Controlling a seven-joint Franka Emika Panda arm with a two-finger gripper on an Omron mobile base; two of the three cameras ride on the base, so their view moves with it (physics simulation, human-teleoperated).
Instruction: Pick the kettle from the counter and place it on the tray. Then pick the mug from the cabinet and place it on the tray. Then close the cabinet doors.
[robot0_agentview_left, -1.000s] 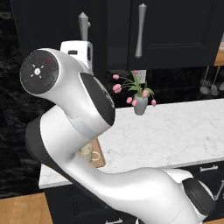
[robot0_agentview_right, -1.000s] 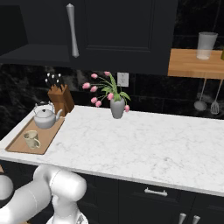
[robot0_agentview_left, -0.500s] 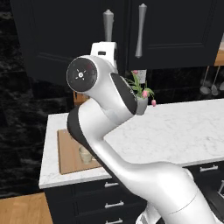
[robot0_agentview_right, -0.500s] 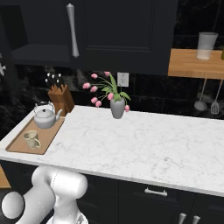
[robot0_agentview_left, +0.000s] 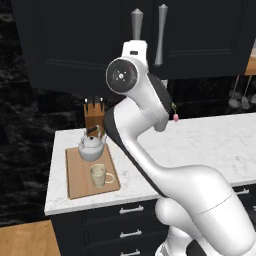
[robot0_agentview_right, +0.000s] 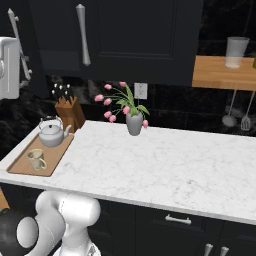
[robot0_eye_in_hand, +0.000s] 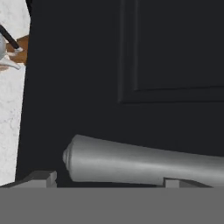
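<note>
Left cabinet door is still partly open, silver bar handles not yet side by side at the centre seam. Kettle (robot0_agentview_left: 92, 148) sits on the far end of the wooden tray (robot0_agentview_left: 80, 177), mug (robot0_agentview_left: 100, 175) on its near part, at the left end of the marble surface (robot0_agentview_right: 165, 165). Knife block (robot0_agentview_right: 70, 111) stands just behind the tray; flower vase (robot0_agentview_right: 134, 123) further right. Tool (robot0_eye_in_hand: 105, 181) hovers close to one door handle (robot0_eye_in_hand: 144, 164), fingertips in line with its length, spread wide, gripping nothing.
</note>
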